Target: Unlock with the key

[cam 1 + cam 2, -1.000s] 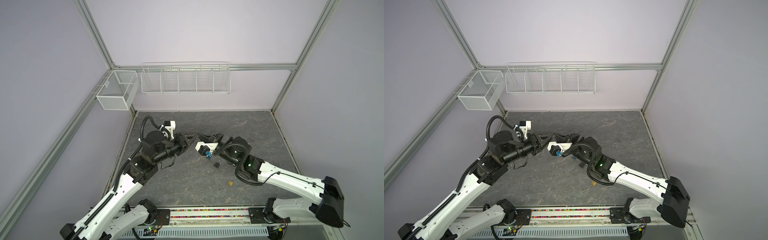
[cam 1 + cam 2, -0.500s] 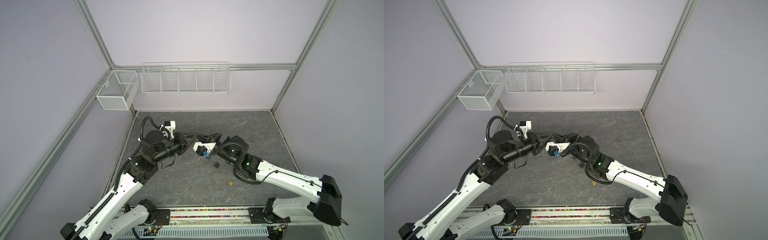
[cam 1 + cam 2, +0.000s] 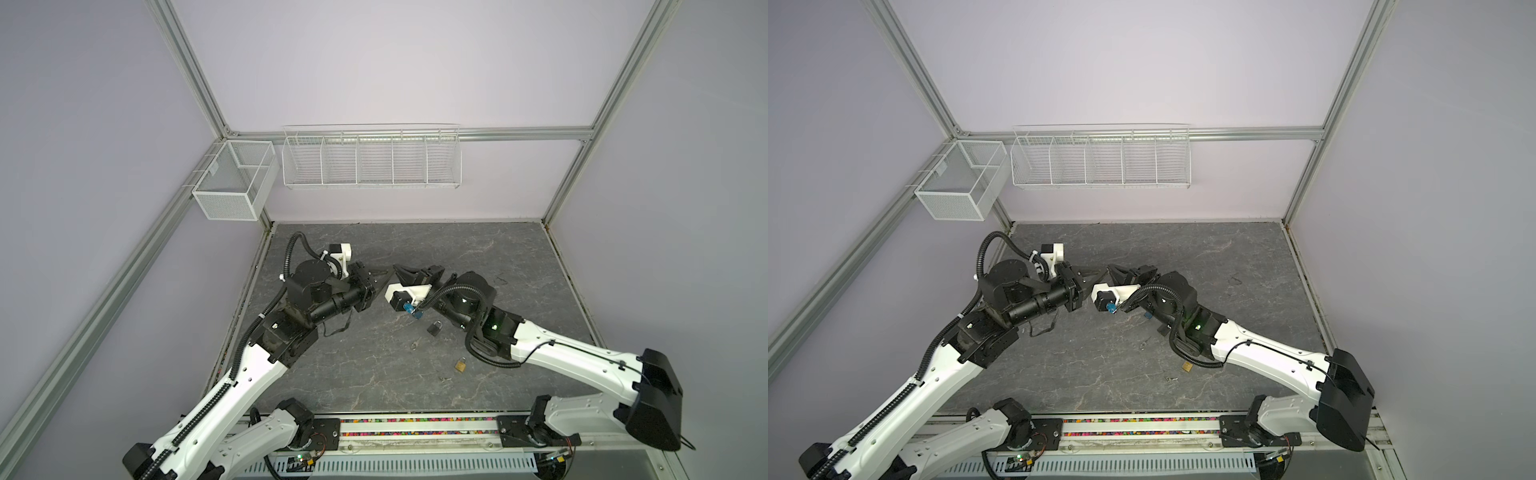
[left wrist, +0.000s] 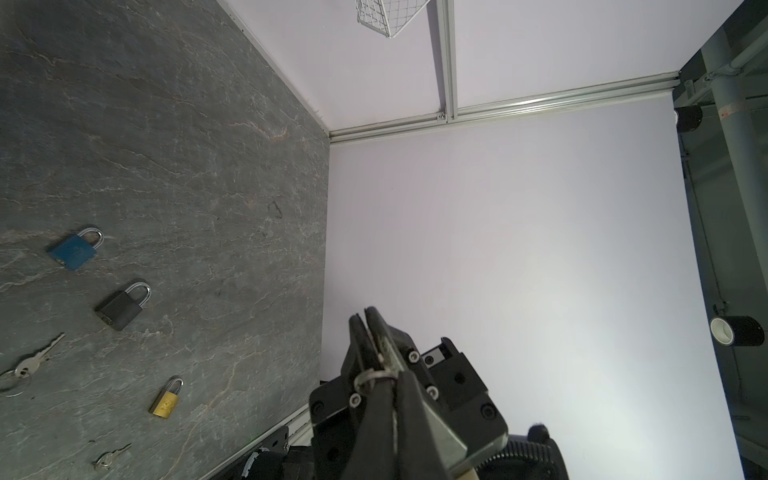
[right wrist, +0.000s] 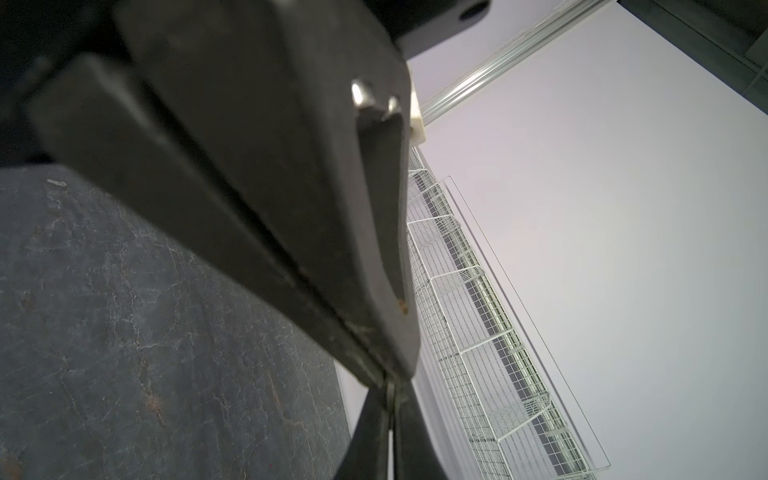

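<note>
Inward, left arm (image 3: 253,370), right arm (image 3: 561,353) — fingers (image 3: 406,273) tip to tip.

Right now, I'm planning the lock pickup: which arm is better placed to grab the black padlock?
Right, probably: the black padlock lies close by the right arm, farther from the left gripper, which grips the key ring.

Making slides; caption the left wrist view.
Shut left gripper; on the table, blue padlock, black padlock, brass padlock, two loose keys.

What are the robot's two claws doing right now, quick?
Left gripper: closed, and it seems to be pinching the little key.
Right gripper: closed, seemingly on the same key, tip to tip with the left.
</note>
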Action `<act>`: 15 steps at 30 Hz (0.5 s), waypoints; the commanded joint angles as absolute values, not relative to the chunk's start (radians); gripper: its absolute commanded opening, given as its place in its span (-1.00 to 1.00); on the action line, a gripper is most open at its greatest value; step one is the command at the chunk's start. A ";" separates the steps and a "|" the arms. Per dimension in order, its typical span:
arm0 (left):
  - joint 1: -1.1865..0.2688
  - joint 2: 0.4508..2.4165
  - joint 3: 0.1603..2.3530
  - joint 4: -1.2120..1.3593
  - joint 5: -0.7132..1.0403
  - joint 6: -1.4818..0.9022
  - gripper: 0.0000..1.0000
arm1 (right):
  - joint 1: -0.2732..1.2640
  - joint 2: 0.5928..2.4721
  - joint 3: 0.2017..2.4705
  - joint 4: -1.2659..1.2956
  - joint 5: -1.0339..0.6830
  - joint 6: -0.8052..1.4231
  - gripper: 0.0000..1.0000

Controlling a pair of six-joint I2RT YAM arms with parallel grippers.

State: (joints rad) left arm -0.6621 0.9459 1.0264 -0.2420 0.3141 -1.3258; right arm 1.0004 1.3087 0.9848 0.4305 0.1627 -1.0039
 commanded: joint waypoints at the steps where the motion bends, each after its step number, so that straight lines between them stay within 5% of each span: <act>1: -0.671 0.963 1.014 -0.184 0.306 -1.355 -0.82 | 1.019 1.322 1.014 0.453 0.104 -1.030 -0.86; 6: -0.672 0.980 1.017 -0.190 0.304 -1.355 -0.61 | 1.019 1.325 1.018 0.456 0.096 -1.035 -0.86; 15: -0.672 0.988 1.014 -0.216 0.283 -1.355 -0.73 | 1.025 1.324 1.020 0.458 0.098 -1.080 -0.86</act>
